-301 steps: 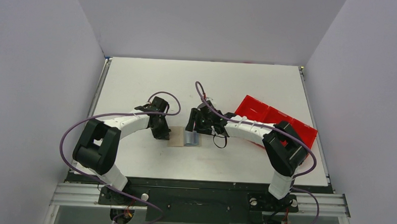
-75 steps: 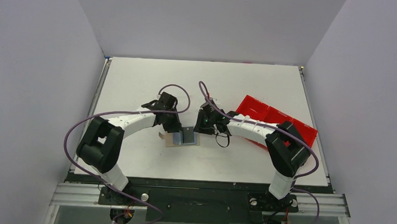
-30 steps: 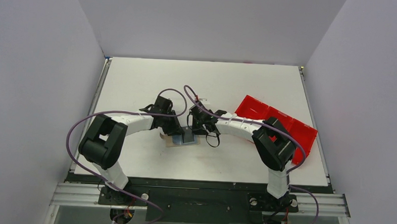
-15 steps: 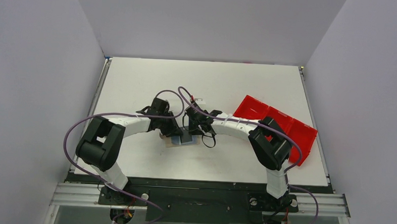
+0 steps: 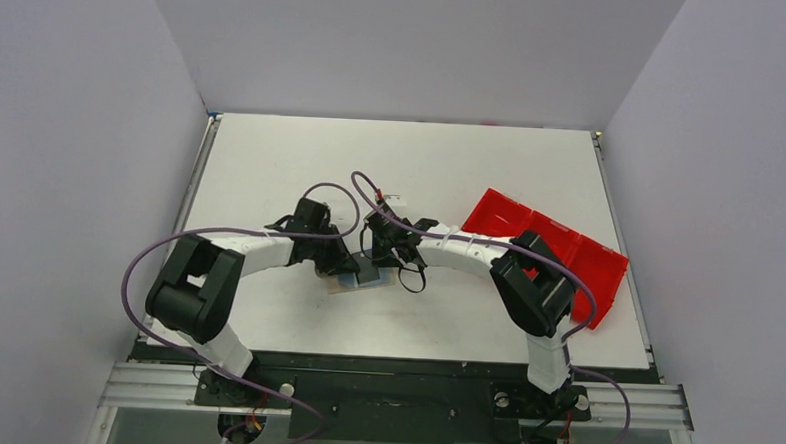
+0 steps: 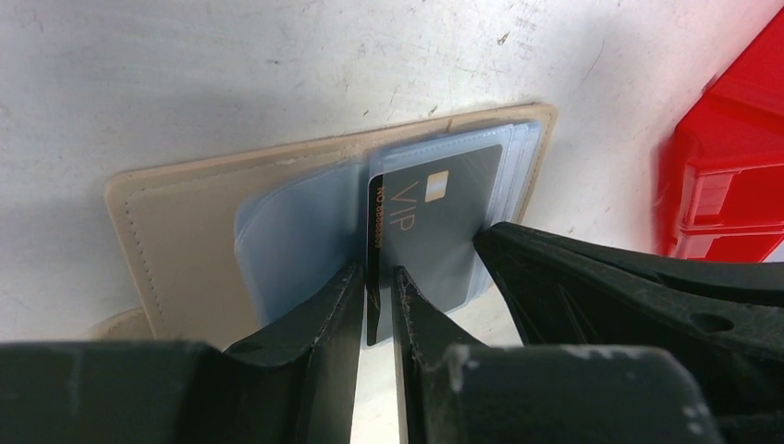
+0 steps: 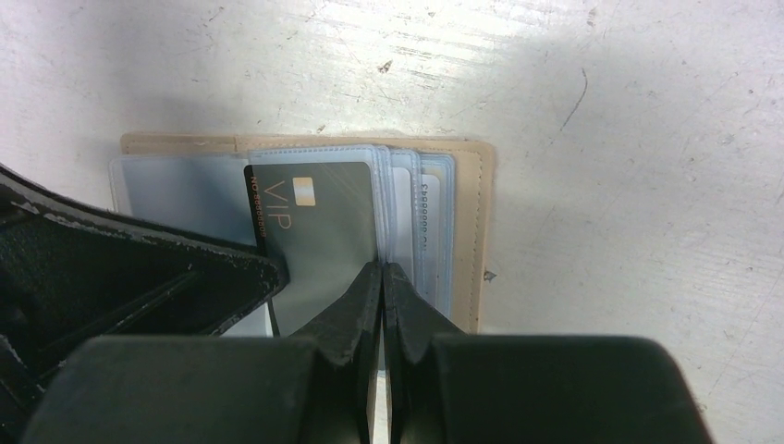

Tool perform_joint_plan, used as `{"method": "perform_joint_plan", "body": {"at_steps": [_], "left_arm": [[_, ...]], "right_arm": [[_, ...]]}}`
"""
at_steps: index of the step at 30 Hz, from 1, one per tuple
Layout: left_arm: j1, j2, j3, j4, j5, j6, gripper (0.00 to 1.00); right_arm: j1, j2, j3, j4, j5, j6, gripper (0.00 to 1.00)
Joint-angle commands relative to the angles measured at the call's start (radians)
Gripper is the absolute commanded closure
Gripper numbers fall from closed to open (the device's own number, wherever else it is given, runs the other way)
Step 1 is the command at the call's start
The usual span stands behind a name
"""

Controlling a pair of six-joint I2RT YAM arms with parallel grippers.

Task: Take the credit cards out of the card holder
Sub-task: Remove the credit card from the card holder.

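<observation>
Left arm: you see it curve in from the left, wrist tipped down over the middle of the white tabletop [image 5: 422,163].
Right arm: it bends in from the right to meet it.
Left tool [image 6: 374,277]: fingers narrowly apart astride the dark grey VIP credit card [image 6: 434,222]; you cannot tell whether they grip it.
Right tool [image 7: 381,273]: pressed together, tips at the card's right edge.
Holder: the small tan-brown folding card holder [image 6: 185,231] lies open flat, the card among its clear sleeves.
Hidden: from above, both tools cover most of it.
</observation>
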Motion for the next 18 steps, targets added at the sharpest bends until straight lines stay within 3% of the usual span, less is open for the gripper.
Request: {"method": "perform_joint_plan", "body": {"at_steps": [1,9,18], "left_arm": [[0.010,-0.051,-0.027,0.042,0.044,-0.022,0.84],[0.034,-0.101,-0.107,0.088,0.047,-0.050,0.83],[0.069,-0.075,-0.171,0.257,0.107,-0.101,0.85]], "right_arm": [[0.013,0.066,-0.024,-0.052,0.009,0.001,1.00],[0.012,0.070,-0.033,-0.052,0.014,0.004,1.00],[0.012,0.076,-0.035,-0.051,0.015,0.004,1.00]]}}
